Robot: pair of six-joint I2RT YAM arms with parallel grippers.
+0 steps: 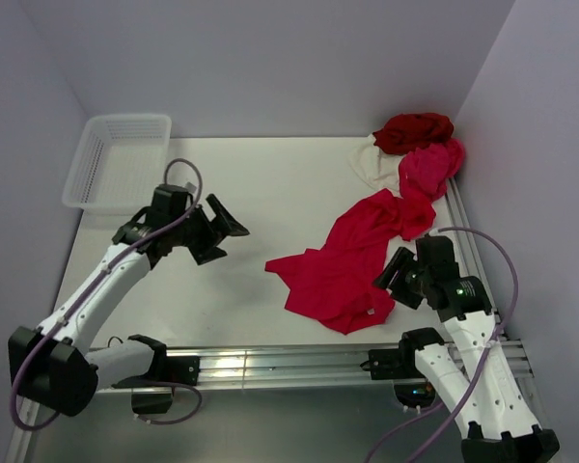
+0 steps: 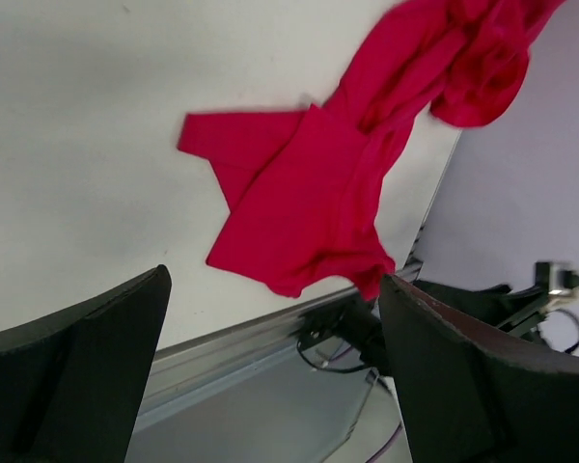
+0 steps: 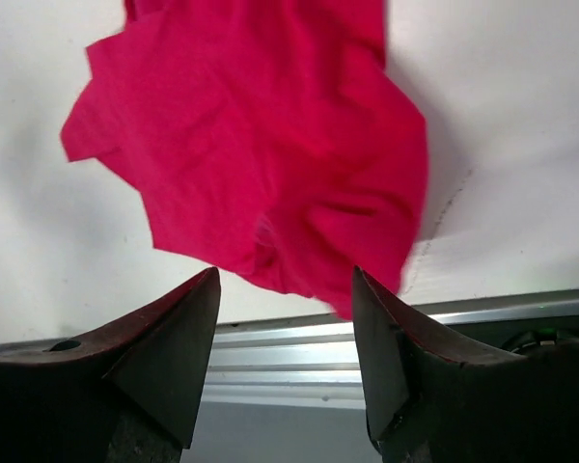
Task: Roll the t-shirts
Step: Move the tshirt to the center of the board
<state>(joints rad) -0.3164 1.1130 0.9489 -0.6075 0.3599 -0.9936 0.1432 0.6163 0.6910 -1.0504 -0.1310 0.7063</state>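
A bright crimson t-shirt point(image 1: 352, 260) lies crumpled and stretched on the white table at right of centre; it shows in the left wrist view point(image 2: 318, 174) and the right wrist view point(image 3: 261, 145). A dark red t-shirt point(image 1: 413, 131), a pink-red t-shirt point(image 1: 429, 166) and a whitish t-shirt point(image 1: 372, 164) are piled at the back right corner. My left gripper point(image 1: 220, 230) is open and empty, above the table left of the crimson shirt. My right gripper point(image 1: 398, 273) is open and empty, just above the crimson shirt's near right edge.
A white plastic mesh basket point(image 1: 119, 160) stands at the back left. A metal rail point(image 1: 270, 365) runs along the table's near edge. Grey walls close in the left, back and right sides.
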